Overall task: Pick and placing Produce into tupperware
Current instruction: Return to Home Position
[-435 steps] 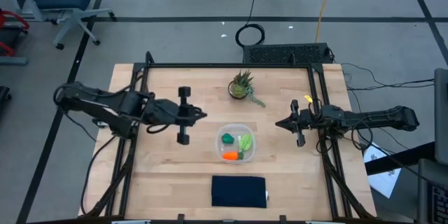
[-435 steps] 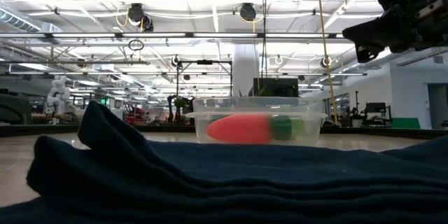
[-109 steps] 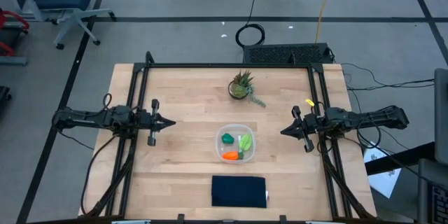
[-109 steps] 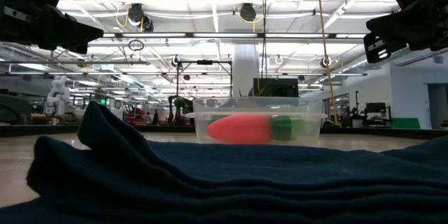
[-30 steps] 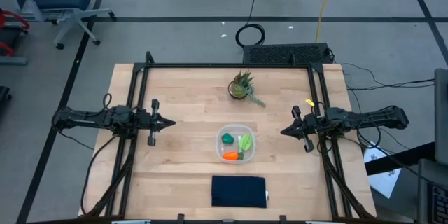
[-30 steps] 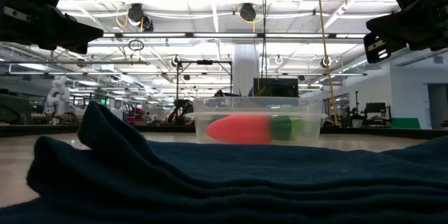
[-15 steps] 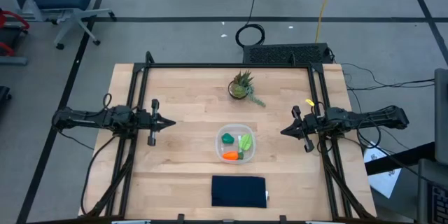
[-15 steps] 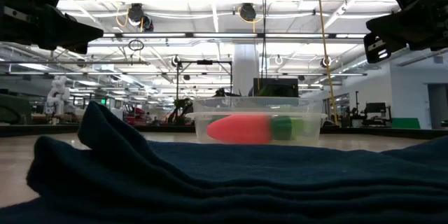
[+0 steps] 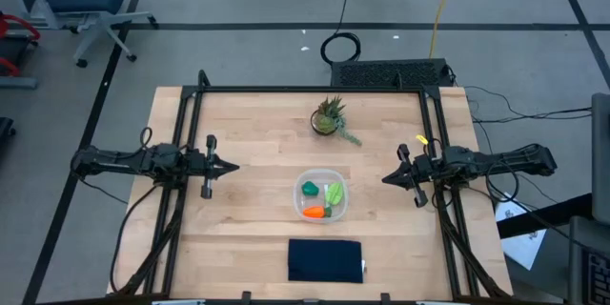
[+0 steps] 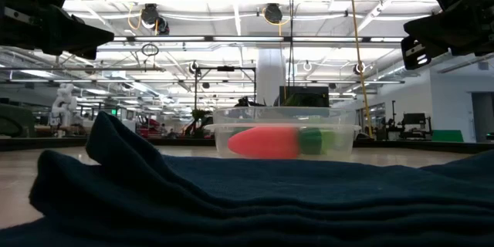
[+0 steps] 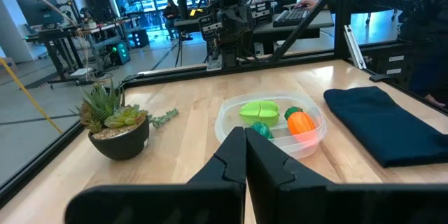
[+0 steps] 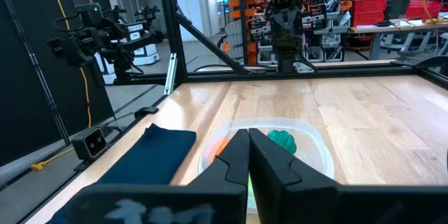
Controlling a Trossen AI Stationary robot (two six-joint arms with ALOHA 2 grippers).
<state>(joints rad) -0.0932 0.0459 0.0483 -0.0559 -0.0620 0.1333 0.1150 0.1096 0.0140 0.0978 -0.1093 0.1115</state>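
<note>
The clear tupperware (image 9: 320,194) sits on the wooden table near its middle. Inside it lie the orange carrot (image 9: 314,213), the dark green lump (image 9: 310,189) and the yellow-green leaf piece (image 9: 334,193); they also show in the left wrist view, carrot (image 11: 302,122) and leaf piece (image 11: 259,110). My left gripper (image 9: 232,166) is shut and level at the table's left side, well clear of the tupperware. My right gripper (image 9: 387,178) is shut and level at the right side, also clear of it. Neither holds anything.
A spiky potted plant (image 9: 329,116) stands at the far middle of the table. A dark navy folded cloth (image 9: 325,260) lies at the near edge, in front of the tupperware. Black frame rails (image 9: 179,191) run along the table's left and right sides.
</note>
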